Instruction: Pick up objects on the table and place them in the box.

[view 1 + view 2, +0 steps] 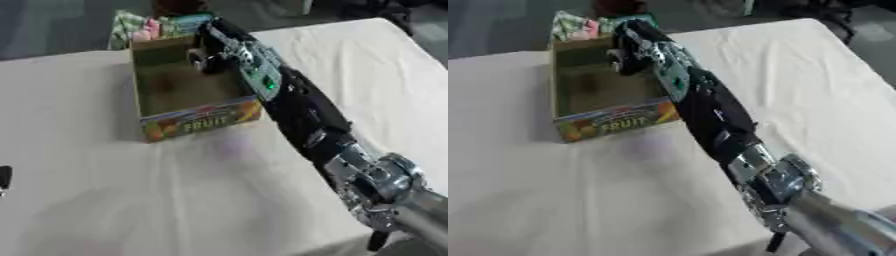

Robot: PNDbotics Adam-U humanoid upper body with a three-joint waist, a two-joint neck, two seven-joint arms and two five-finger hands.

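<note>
While the right arm is reaching across the table from the lower right, these lines are telling what is showing.

Right hand: the right hand (207, 59) is hanging over the far right part of the box, fingers curling downward toward the inside; what they are closing on, if anything, is not showing, so whether they are together or clamped on something I cannot tell.

Right arm: the right arm (297, 107) is stretching diagonally, black along the forearm with a green light glowing near the wrist and silver joints shining near the lower right corner.

Box: the box (190, 102) is sitting open on the table's far left-centre part, its near wall carrying the word FRUIT and pictures of fruit; its brown floor is looking bare where it is showing.

Objects: pink and green packets (579, 26) are lying just behind the box's far wall, at the table's far edge; what they are is unclear.

Left hand: only a dark sliver, the left hand (4, 178), is peeking in at the left edge of the left eye view; its fingers are not readable.

Table: the white cloth (579, 200) is covering the table, wrinkling slightly.
</note>
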